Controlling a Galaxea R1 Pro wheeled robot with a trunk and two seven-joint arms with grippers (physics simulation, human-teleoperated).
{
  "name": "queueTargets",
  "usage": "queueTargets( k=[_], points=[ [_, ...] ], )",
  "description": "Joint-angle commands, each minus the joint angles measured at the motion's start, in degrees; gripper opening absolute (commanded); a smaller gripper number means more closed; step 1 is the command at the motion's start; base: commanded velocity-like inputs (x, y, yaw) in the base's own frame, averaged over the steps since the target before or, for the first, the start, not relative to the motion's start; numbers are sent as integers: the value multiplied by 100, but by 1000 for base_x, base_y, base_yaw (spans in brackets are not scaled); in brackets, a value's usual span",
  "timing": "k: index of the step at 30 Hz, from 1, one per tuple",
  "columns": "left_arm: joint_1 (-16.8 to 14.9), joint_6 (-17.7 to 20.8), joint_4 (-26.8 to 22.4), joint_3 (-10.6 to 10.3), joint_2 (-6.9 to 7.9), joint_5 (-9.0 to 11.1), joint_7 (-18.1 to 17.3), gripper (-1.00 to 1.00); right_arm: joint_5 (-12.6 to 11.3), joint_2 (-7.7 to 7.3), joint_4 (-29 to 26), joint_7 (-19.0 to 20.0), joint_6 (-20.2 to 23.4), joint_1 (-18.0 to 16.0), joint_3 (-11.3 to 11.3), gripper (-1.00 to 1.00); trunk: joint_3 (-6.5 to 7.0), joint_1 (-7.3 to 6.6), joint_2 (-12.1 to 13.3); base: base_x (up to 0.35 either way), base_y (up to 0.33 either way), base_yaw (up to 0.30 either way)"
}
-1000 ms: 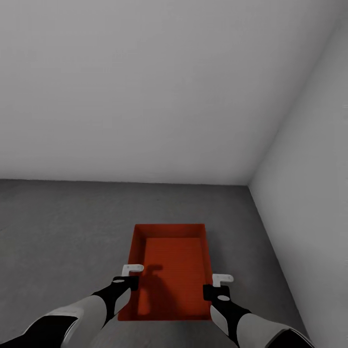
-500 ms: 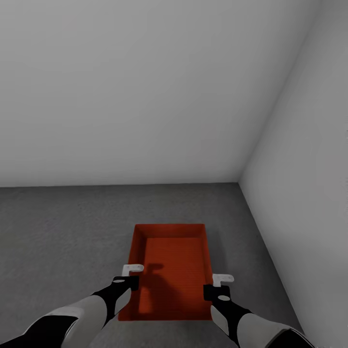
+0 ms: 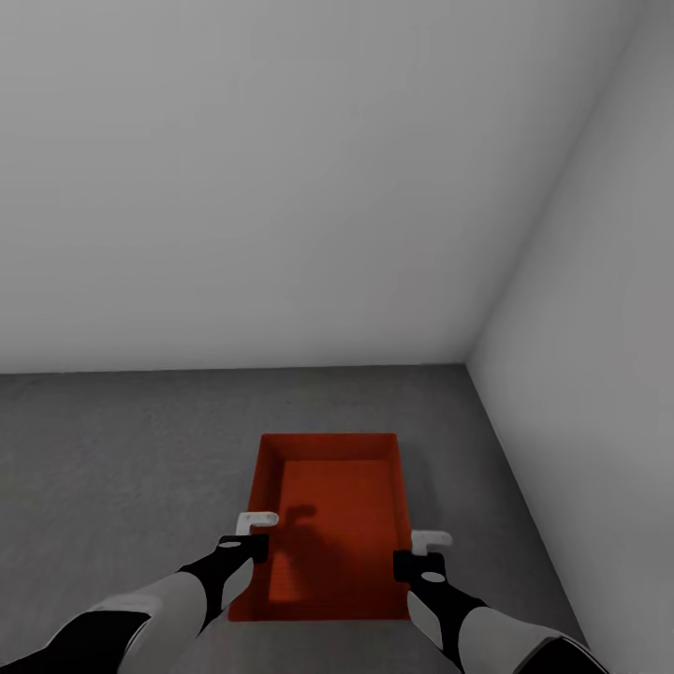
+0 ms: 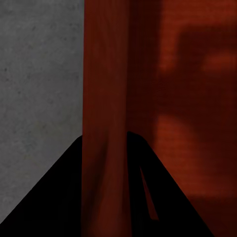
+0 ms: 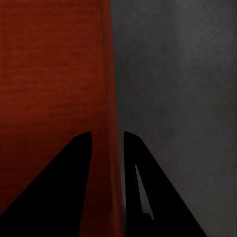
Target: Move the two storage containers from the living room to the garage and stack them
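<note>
2 plain white-grey walls (image 3: 281,168) meet in a corner toward the right of the frame, the side wall (image 3: 599,374) slanting down along the right edge. Below them lies a dark grey, speckled concrete floor (image 3: 122,449), evenly and softly lit, across the lower half.

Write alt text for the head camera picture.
A red-orange bin is held by both arms, the left pincer and right pincer on its side walls, over a grey concrete floor near a white wall corner.
</note>
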Motion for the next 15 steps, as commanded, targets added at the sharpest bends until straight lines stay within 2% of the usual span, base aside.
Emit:
queueTargets(
  k=[1,6,15],
  points=[
    [-6,8,-5,8,38,-6,199,-100,-81,-65,86,-21,-41,-3,251,-100,-5,5,-5,312,0,0],
    [-8,14,-5,8,38,-6,202,-100,-81,-65,86,-21,-41,-3,251,-100,-5,5,-5,196,0,0],
    [-6,17,-5,8,38,-6,203,-100,-81,-65,86,-21,-42,-4,250,-100,-5,5,-5,20,0,0]
  ],
)
